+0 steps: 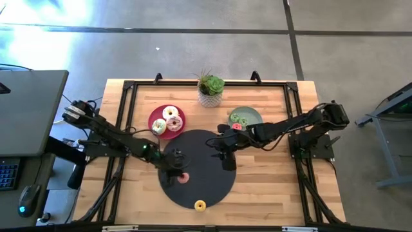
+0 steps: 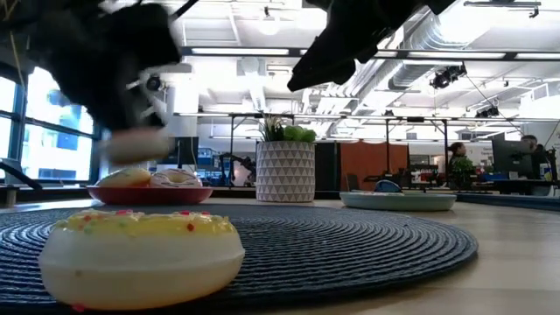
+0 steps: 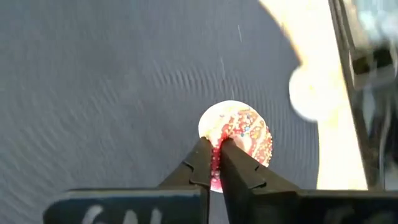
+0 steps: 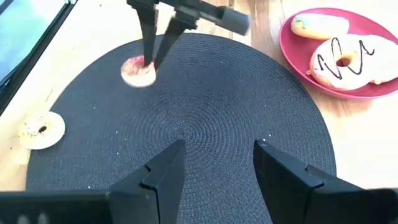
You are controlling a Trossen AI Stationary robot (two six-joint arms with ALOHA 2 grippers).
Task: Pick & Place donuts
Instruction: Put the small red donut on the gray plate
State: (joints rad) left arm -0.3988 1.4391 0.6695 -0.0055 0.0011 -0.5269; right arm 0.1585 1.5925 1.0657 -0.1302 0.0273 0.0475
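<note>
My left gripper [image 3: 217, 148] hangs over the black mat [image 1: 212, 180], shut on a red-sprinkled mini donut [image 3: 244, 129]; that donut also shows in the right wrist view [image 4: 138, 72]. My right gripper [image 4: 217, 163] hovers open above the mat's far half [image 1: 224, 153], touching nothing. A yellow donut [image 1: 200, 205] lies flat on the mat's near edge [image 2: 140, 254]. Three donuts [image 1: 168, 120] sit on the red plate [image 1: 153, 116]. Two green donuts [image 1: 243, 119] and a red mini one [image 1: 237, 127] rest on the sage-green plate [image 1: 254, 115]. My left gripper pinches the red-sprinkled donut by its rim [image 3: 216, 163] between the two fingers, coming from above and pointing down. The donut sits roughly level under the fingertips. In the low view it appears lifted off the mat [image 2: 131, 144], though it is blurred there.
A potted plant [image 1: 210, 90] stands at the table's far edge between the two plates. Black frame rails [image 1: 129, 109] run along the table's sides. Bare mat lies between the grippers and the yellow donut. People show in the room beyond the table [image 2: 459, 157].
</note>
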